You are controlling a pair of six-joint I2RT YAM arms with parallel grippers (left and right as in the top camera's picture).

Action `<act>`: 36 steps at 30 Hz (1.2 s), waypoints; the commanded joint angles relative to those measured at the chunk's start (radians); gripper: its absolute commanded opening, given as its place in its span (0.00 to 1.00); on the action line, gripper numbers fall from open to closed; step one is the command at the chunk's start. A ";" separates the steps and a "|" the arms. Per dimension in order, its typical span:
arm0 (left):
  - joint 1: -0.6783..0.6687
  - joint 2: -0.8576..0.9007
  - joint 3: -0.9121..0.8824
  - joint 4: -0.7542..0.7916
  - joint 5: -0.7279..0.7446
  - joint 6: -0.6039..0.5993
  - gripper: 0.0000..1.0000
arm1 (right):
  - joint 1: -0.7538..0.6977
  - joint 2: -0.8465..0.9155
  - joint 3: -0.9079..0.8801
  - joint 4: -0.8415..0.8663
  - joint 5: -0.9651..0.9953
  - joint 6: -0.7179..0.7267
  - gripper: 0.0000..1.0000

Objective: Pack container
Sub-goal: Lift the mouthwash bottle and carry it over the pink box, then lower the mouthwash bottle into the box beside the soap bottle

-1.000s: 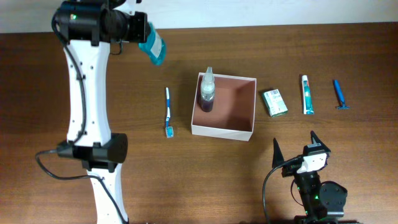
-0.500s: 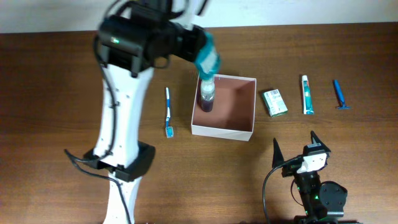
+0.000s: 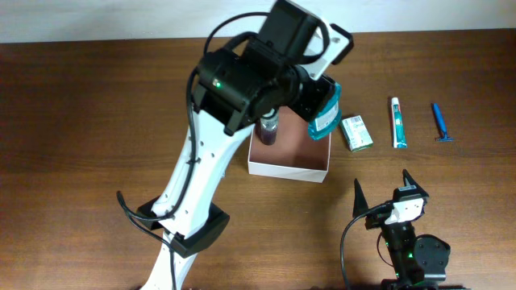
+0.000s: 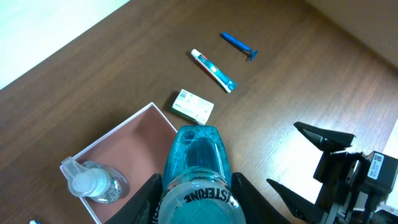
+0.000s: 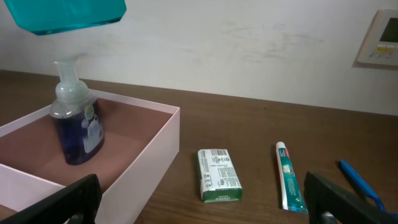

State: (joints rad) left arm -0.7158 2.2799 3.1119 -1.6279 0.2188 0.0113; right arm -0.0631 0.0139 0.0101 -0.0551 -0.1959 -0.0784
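The container [image 3: 286,170] is a white-walled square box with a reddish-brown inside [image 4: 138,147], mid-table; its near wall [image 5: 152,163] shows in the right wrist view. A clear pump bottle of dark liquid [image 3: 268,130] [image 4: 93,184] [image 5: 76,126] stands upright in its left part. My left gripper [image 3: 319,103] [image 4: 198,200] is shut on a teal mouthwash bottle [image 3: 326,119] [image 4: 198,155] [image 5: 68,14], held in the air over the container's right edge. My right gripper [image 3: 381,182] [image 5: 199,208] rests open near the front edge, holding nothing.
To the right of the container lie a green-and-white carton [image 3: 355,132] [image 5: 218,175], a toothpaste tube [image 3: 398,122] [image 5: 288,175] and a blue razor [image 3: 440,122] [image 4: 238,45]. The left arm crosses over the container's left side.
The left arm has swung right with the teal bottle, from the table's far left to above the container's right edge. It now covers the toothbrush. The right arm has not moved.
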 commanded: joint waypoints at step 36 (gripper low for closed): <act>-0.003 -0.054 -0.426 0.262 -0.293 -0.235 0.20 | -0.005 -0.010 -0.005 -0.007 0.009 0.004 0.99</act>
State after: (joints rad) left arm -0.7216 2.2795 2.6923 -1.3895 -0.0418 -0.1978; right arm -0.0631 0.0139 0.0101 -0.0551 -0.1959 -0.0784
